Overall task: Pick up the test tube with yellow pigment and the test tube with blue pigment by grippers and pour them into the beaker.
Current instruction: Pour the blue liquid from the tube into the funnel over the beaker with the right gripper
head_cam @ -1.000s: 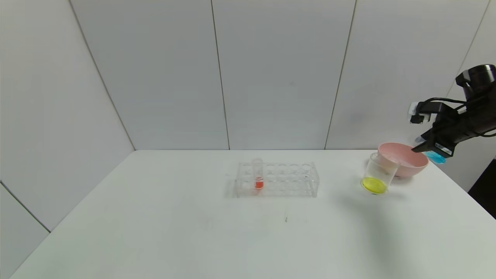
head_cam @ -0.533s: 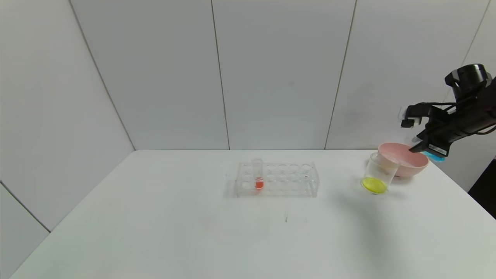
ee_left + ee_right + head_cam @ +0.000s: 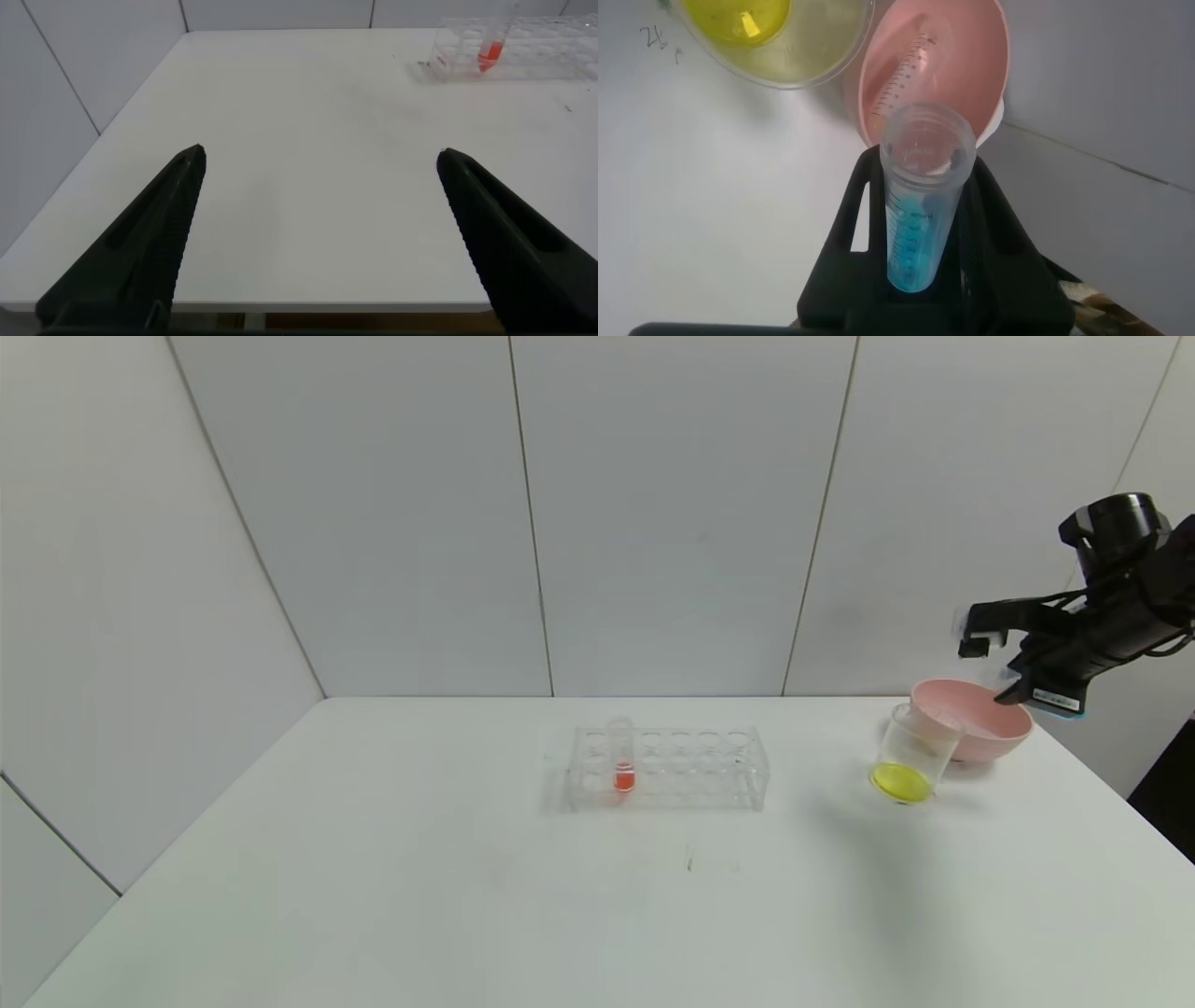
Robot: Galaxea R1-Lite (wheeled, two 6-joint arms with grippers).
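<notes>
Above the pink bowl (image 3: 976, 717), right gripper (image 3: 1013, 689) (tilted) clamps blue-pigment tube (image 3: 918, 210).

right gripper (image 3: 1013, 683) raised, clamped; left gripper (image 3: 318, 233) spread

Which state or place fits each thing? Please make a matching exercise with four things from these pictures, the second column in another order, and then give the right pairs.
Things:
1. beaker
2. test tube with blue pigment
3. pink bowl
4. clear rack

States or places:
A. holds one tube with orange-red liquid
B. gripped in the right gripper, above the table
C. has yellow liquid at its bottom
D. stands just behind the beaker, with a clear tube lying inside

Right pairs: 1-C, 2-B, 3-D, 4-A.

The left gripper hangs open over the near left of the table, away from all four.
</notes>
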